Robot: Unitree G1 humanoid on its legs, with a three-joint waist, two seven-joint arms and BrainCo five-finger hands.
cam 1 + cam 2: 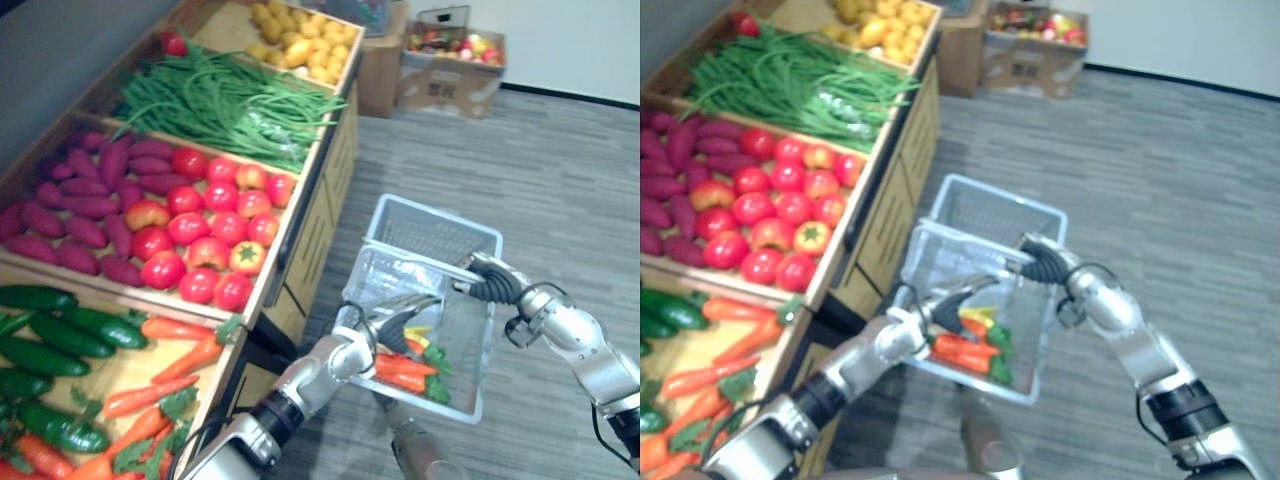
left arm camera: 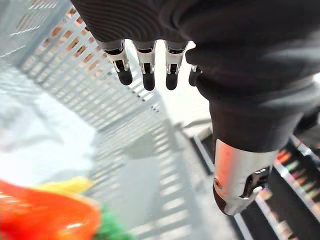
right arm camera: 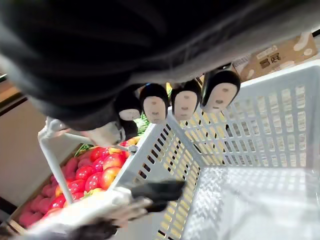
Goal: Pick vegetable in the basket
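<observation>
floor point(image 1: 560, 180): grey planks | wooden stand point(image 1: 325, 200) left | cardboard box point(image 1: 445, 85) by white wall point(image 1: 570, 40)

The basket point(image 1: 440, 228) is pale grey plastic mesh, held up on the right by its handle point(image 1: 425, 262), which the right hand point(image 1: 492, 280) grips. At its near end lie orange carrots point(image 1: 402, 368) with green tops, and a yellow vegetable point(image 1: 418, 335) just beyond them.

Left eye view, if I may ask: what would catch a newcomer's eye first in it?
The white basket, held up beside the produce stand with the right hand curled round its handle, stands out first. The left hand hovers open over the carrots lying inside it. On the stand, a crate of red tomatoes sits next to green beans.
</observation>
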